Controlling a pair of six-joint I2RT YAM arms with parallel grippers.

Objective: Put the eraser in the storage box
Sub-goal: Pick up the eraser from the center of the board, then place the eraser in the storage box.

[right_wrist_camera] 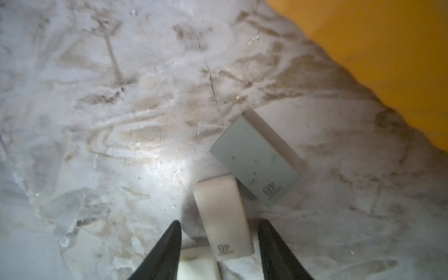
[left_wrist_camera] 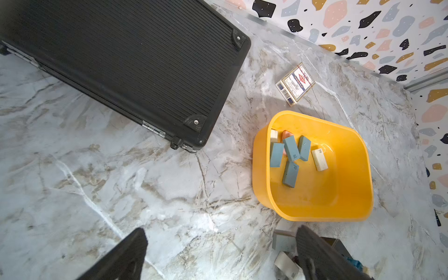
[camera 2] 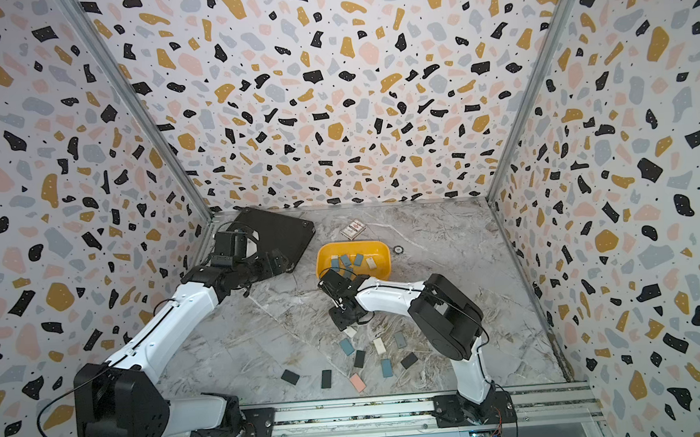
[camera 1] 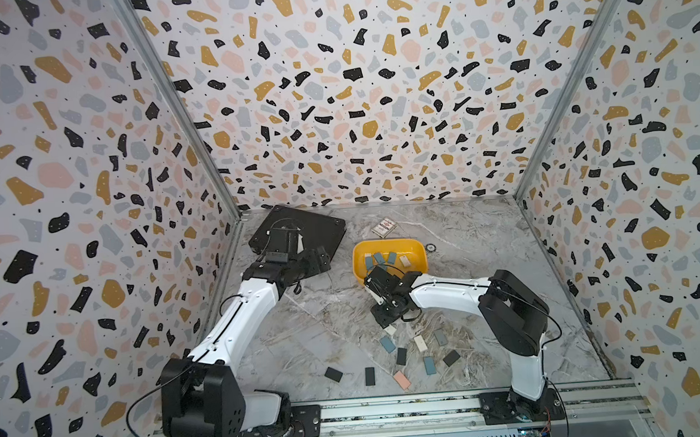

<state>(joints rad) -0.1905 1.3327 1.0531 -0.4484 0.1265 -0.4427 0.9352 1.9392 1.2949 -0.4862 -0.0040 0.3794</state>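
Note:
The yellow storage box [camera 1: 387, 244] [camera 2: 352, 245] [left_wrist_camera: 264, 189] holds several blue erasers [left_wrist_camera: 291, 148] and a white one [left_wrist_camera: 319, 159]. My right gripper [right_wrist_camera: 220, 223] [camera 1: 382, 318] hangs low over the marble just in front of the box. Its jaws are open and straddle a white eraser [right_wrist_camera: 223, 213] marked 4B, with a gap on each side. This eraser leans over another white one [right_wrist_camera: 196, 264]. A grey eraser [right_wrist_camera: 254, 157] lies just beyond it, beside the box wall [right_wrist_camera: 363, 48]. My left gripper [left_wrist_camera: 221, 231] [camera 1: 321, 258] is wide open and empty, next to the black case.
A flat black case [camera 1: 299, 231] [left_wrist_camera: 121, 60] lies at the back left. A card pack [camera 1: 383, 228] [left_wrist_camera: 294, 83] sits behind the box, and a small round object [camera 1: 431, 247] to the right of the box. Several loose erasers lie nearer the front, among them blue [camera 1: 387, 344], black [camera 1: 333, 374] and pink [camera 1: 402, 380].

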